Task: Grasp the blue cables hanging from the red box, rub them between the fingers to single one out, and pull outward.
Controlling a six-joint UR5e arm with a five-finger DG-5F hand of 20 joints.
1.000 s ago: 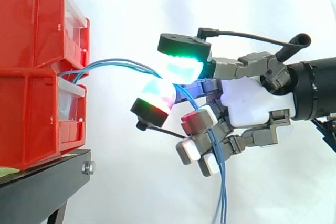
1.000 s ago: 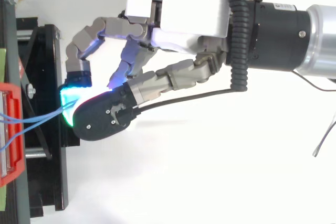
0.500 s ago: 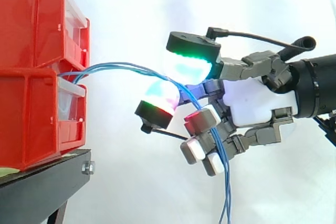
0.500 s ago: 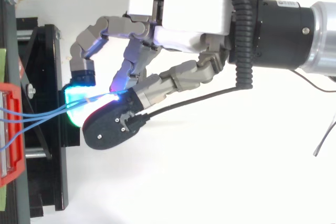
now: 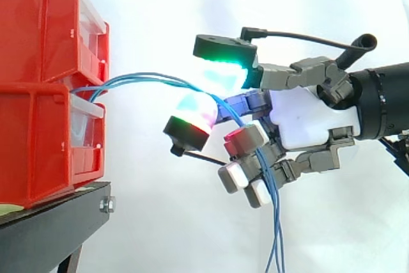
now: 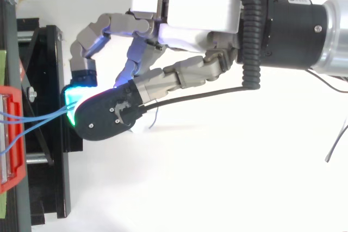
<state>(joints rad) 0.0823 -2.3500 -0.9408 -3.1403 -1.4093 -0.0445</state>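
Side view, from your left: two red bins (image 5: 38, 145) sit stacked on the black stand (image 5: 54, 218). The blue cables (image 5: 147, 79) leave the front of the lower bin near its top edge, arch rightward and run straight into your hand (image 5: 305, 124). You have them pinched between two glowing fingertips (image 5: 223, 76), green above, pink-red below, and the other fingers curl underneath. Past the pinch, the cables drop along those curled fingers and hang off the bottom edge. Top view, same story: the cables (image 6: 51, 116) run from the bins (image 6: 16, 161) into your closed fingertips.
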